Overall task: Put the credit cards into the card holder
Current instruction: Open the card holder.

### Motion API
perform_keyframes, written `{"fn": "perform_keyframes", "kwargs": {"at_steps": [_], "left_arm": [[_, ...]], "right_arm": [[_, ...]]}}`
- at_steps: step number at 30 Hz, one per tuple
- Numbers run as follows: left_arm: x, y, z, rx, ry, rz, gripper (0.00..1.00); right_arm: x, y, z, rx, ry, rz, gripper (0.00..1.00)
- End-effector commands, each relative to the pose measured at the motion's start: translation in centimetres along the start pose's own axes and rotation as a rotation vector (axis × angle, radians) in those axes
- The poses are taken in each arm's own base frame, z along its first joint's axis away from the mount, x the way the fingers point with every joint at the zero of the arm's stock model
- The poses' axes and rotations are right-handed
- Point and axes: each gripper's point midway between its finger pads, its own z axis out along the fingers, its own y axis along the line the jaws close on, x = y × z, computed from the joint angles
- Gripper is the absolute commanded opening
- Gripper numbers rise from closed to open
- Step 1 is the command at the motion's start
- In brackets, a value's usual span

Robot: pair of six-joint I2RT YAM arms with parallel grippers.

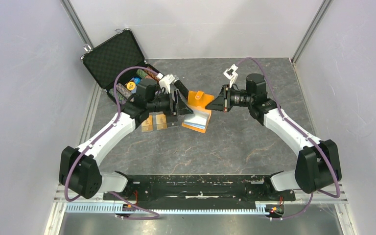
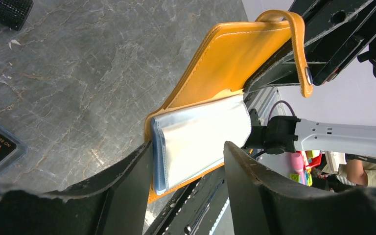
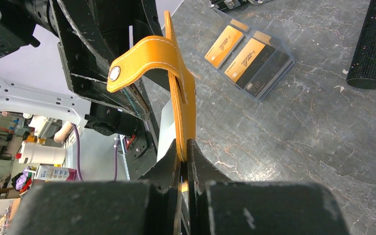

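Orange leather stands up in the middle of the grey worktop: the card holder is spread open, its outer flap clamped edge-on in the right pincer. The left pincer has its jaws apart at the pale blue inner sleeves, not closed on them. The credit cards lie flat beside the left arm, near the black case.

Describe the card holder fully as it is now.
Orange leather-look holder with stitched edges, a strap ending in a round snap, and light blue sleeves inside. It is folded open, its flap standing upright. The right tool is shut on the flap's edge; the left tool, open, straddles the sleeves.
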Motion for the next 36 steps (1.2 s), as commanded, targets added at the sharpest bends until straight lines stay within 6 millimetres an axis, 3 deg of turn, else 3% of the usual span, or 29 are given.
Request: {"fn": "perform_keyframes", "kwargs": {"at_steps": [1, 14, 24, 27, 36], "left_arm": [[-1.2, -2.2, -1.1, 0.046, -0.023, 0.063, 0.60], [-0.5, -2.0, -0.8, 0.006, 0.047, 0.133, 0.61], [1.4, 1.2, 0.4, -0.078, 0.120, 0.091, 0.63], [2.0, 1.2, 1.0, -0.064, 0.144, 0.081, 0.62], [1.4, -0.1, 1.0, -0.016, 0.142, 0.100, 0.38]], "right_arm": [[-0.5, 0.3, -0.3, -0.003, -0.019, -0.040, 0.00], [0.9, -0.2, -0.3, 0.002, 0.014, -0.019, 0.00], [0.8, -0.1, -0.4, 0.002, 0.011, -0.022, 0.00], [0.9, -0.1, -0.4, 0.003, 0.013, -0.020, 0.00], [1.5, -0.6, -0.4, 0.013, 0.021, -0.005, 0.00]]}}
